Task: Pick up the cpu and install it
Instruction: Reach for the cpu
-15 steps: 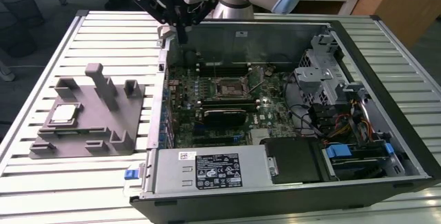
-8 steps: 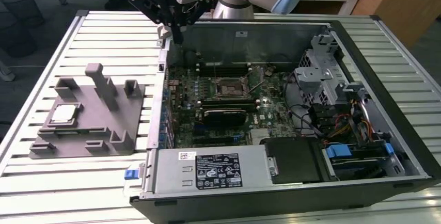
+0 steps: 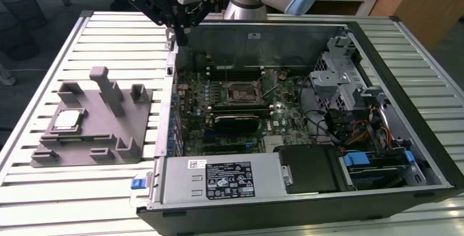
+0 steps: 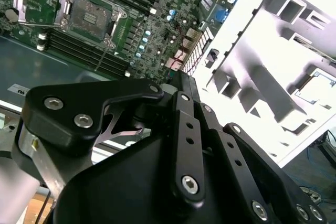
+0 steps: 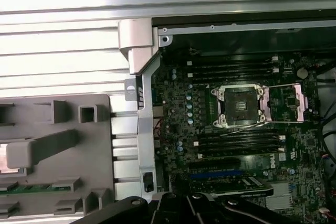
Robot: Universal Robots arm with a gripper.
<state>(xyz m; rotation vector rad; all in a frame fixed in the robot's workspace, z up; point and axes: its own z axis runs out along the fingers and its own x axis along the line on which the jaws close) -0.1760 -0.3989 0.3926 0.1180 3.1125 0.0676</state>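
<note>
Cpu (image 3: 67, 119) sits flat in a recess of the grey fixture block (image 3: 108, 132), silvery top up, on the slatted metal table (image 3: 108, 40) at the exterior view's left, just beside the open computer case (image 3: 290, 35). In the second wrist view the cpu (image 4: 315, 88) lies in the same recess, not yet picked up. Gripper (image 3: 181, 37) hangs pointing down over the case's far corner nearest the fixture, well apart from the cpu and touching nothing visible. Jaws: closed, holding nothing. Motherboard socket (image 3: 239, 92) lies inside the case; the first wrist view shows the socket (image 5: 239, 107) uncovered, its metal hold-down frame (image 5: 283, 103) folded out beside it.
</note>
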